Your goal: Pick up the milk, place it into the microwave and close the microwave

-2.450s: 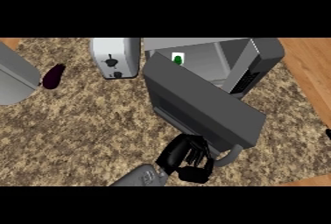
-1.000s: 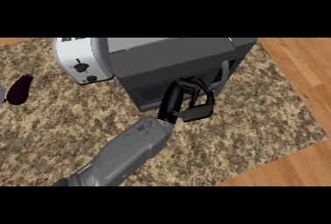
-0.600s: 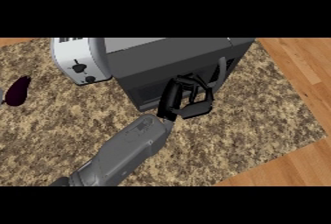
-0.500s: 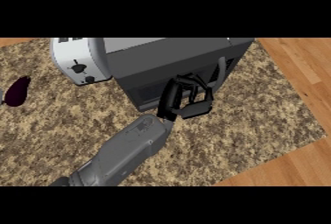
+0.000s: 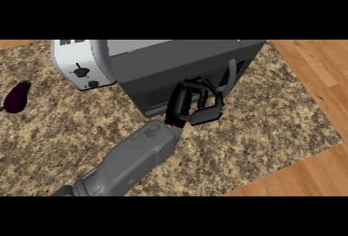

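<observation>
Microwave (image 5: pixel 183 64), dark grey, fills the upper centre of the frame with its door shut, its top edge cut off by the upper border. Milk is nowhere visible; whether it sits behind the closed door cannot be told. One grey forearm rises from the lower left, ending in a black hand (image 5: pixel 194 103) laid against the lower front of the door beside the vertical handle (image 5: pixel 231 73), fingers slightly bent and spread, curled round nothing, thumb jutting to the right. Which of the robot's hands this is cannot be told with certainty; entering from the lower left, it reads as the left. The other hand is out of view. Toaster (image 5: pixel 81 64), white and silver, stands just beside the microwave at upper left, partly cropped along its top. An eggplant (image 5: pixel 16 97), dark purple, lies well apart at the left edge. All rest on a speckled beige-brown granite counter (image 5: pixel 265 133), whose edge runs diagonally at right, with warm wooden floor (image 5: pixel 306 170) beyond at lower right and upper right.
</observation>
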